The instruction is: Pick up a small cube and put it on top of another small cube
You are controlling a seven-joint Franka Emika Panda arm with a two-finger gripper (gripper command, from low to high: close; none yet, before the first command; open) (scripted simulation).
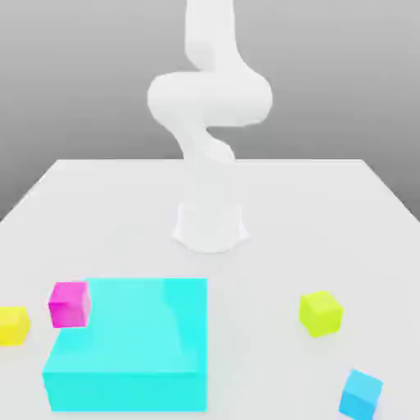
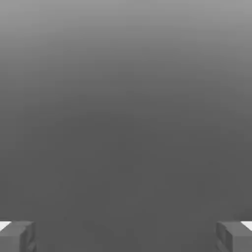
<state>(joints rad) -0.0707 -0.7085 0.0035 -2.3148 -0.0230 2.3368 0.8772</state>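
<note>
Exterior view: unlabelled small cube (image 1: 13,325) beside magenta cube (image 1: 69,303).

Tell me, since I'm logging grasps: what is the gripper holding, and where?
Nothing. The gripper is open, with no cube between its fingers.

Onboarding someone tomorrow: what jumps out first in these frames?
The big cyan block dominates the front of the white table, with a magenta cube at its corner on the exterior view's left and the small warm-yellow cube just beyond that. The white arm rises from its base at mid-table. In the hand view the gripper has its fingertips wide apart, with nothing between them.
</note>
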